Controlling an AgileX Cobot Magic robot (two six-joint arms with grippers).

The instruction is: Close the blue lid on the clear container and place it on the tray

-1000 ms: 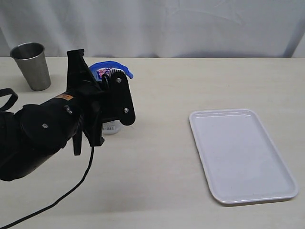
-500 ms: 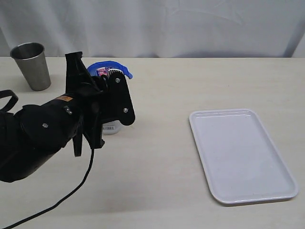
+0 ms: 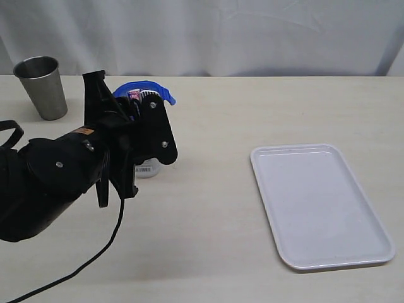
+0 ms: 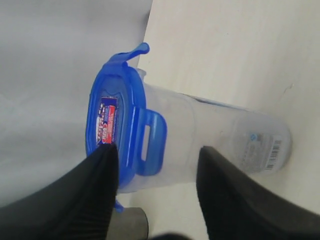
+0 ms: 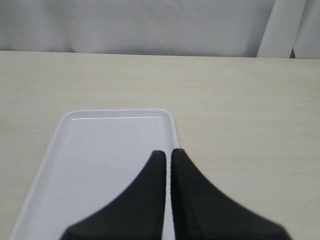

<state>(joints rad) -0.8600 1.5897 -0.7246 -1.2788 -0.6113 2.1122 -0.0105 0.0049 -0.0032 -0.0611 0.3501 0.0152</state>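
The clear container (image 3: 146, 168) stands upright on the table, mostly hidden behind my left gripper (image 3: 129, 107). The blue lid (image 3: 144, 88) sits on its top. In the left wrist view the blue lid (image 4: 125, 125) has one side flap folded down and another flap sticking out. My left gripper (image 4: 156, 152) is open: one finger lies at the lid's sticker, the other alongside the clear container (image 4: 225, 135) wall. The white tray (image 3: 322, 208) lies at the right with nothing on it. My right gripper (image 5: 168, 152) is shut and holds nothing, held in the air short of the tray (image 5: 100, 150).
A steel cup (image 3: 41, 85) stands at the back left of the table, close behind the left arm. A white curtain hangs behind the table. A black cable trails from the left arm toward the table's front edge.
My left arm has crept slightly to the left around the container. The lid, container and tray stay where they were.
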